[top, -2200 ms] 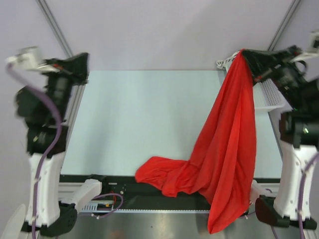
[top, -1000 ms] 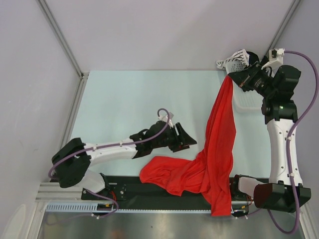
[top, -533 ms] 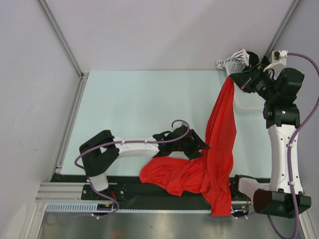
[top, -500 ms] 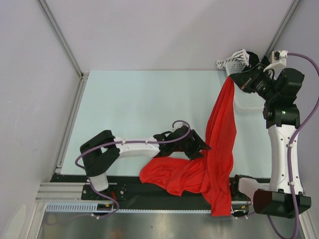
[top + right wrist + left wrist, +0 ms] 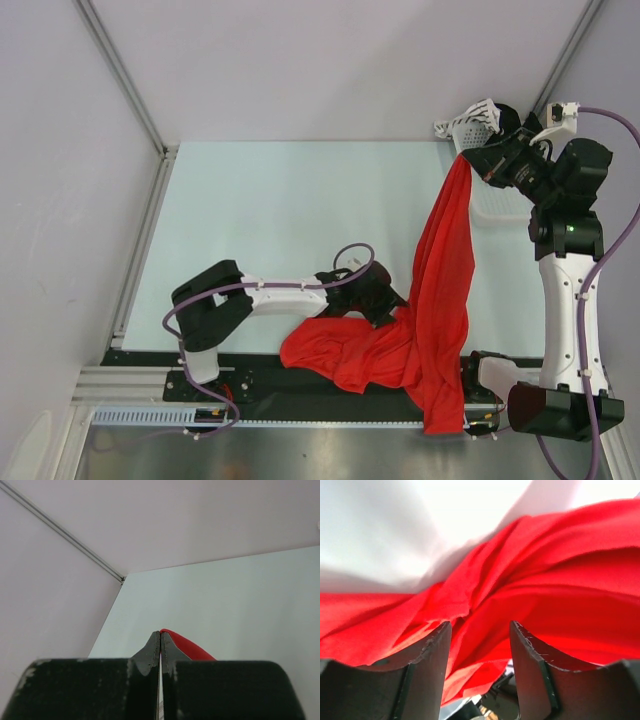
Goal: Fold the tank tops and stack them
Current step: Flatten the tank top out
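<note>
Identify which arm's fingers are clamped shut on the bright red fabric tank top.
The right arm's fingers: pressed together on one end of the bright red fabric tank top, holding it raised. The left arm's fingers stand apart at its heaped part.

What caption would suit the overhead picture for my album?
Right claw holds up one end of a red tank top; the open left claw is at its bunched fabric on the table.

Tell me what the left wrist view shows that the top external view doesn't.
Left wrist only: the open gap between the left fingers, with folds of the red tank top just beyond. Top external only: the right fingers holding it up by the white basket, cloth trailing over the near edge of the table. Both: the tank top.
</note>
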Motion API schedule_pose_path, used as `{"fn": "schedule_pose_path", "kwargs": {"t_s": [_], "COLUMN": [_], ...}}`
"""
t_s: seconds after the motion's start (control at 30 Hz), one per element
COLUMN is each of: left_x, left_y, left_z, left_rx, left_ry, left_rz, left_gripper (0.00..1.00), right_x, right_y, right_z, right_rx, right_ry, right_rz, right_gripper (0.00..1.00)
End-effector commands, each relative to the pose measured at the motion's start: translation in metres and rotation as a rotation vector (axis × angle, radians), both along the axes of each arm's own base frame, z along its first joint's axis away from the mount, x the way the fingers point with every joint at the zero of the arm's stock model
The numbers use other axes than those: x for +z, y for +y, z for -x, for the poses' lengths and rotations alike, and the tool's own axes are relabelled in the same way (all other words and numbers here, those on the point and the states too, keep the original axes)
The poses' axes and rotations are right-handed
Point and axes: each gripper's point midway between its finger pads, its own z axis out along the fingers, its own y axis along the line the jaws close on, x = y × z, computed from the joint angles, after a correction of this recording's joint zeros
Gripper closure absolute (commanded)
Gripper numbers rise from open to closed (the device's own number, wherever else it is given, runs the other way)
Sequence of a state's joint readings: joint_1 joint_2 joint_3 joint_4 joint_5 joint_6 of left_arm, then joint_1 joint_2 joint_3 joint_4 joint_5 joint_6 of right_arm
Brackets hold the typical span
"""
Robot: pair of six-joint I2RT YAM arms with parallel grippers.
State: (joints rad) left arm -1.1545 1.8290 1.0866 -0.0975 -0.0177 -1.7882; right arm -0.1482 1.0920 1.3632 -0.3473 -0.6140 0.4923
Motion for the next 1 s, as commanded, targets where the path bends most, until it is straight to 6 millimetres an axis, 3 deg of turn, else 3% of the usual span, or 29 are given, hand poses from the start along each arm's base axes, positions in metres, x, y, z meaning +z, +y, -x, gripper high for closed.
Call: {"fn": "schedule_pose_path", "kwargs": {"t_s": [0.0,0.17,0.4,0.47,0.5,0.57,0.6,0.67,0.8,0.9,0.93,0.97], "left_x": [-0.009,-0.019,-0.034,-0.035,-0.035,-0.034,-0.035,-0.032,-0.015,0.005,0.022,0.016], "left_y": [0.001,-0.007,-0.004,-0.006,-0.008,-0.012,-0.011,-0.009,0.015,0.041,0.05,0.077], "left_z": [-0.006,-0.011,-0.017,-0.019,-0.022,-0.024,-0.023,-0.028,-0.04,-0.061,-0.069,-0.087], "left_rx": [0.067,0.068,0.081,0.071,0.068,0.049,0.042,0.042,0.075,0.081,0.088,0.088], "left_ry": [0.015,0.024,0.009,-0.009,-0.018,-0.035,-0.037,-0.074,-0.159,-0.236,-0.256,-0.277], "left_rz": [-0.042,-0.068,-0.127,-0.136,-0.132,-0.137,-0.151,-0.177,-0.245,-0.248,-0.221,-0.261], "left_gripper": [0.45,0.47,0.54,0.64,0.78,0.94,0.99,1.0,1.0,1.0,1.0,0.99], "right_x": [0.017,0.018,0.019,0.019,0.019,0.019,0.019,0.019,0.016,0.015,0.014,0.014], "right_y": [-0.001,-0.002,-0.001,-0.001,-0.001,-0.001,0.0,-0.001,-0.007,-0.011,-0.012,-0.012], "right_z": [0.007,0.008,0.009,0.009,0.01,0.009,0.01,0.01,0.006,0.002,0.001,-0.001], "right_rx": [-0.005,-0.01,-0.004,-0.002,-0.004,-0.002,0.001,-0.002,-0.025,-0.04,-0.038,-0.038], "right_ry": [-0.069,-0.074,-0.078,-0.078,-0.079,-0.078,-0.08,-0.08,-0.064,-0.05,-0.048,-0.043], "right_rz": [0.02,0.023,0.019,0.019,0.018,0.014,0.014,0.018,0.018,0.001,-0.001,-0.006], "right_gripper": [1.0,1.0,1.0,1.0,1.0,1.0,1.0,1.0,1.0,1.0,1.0,1.0]}}
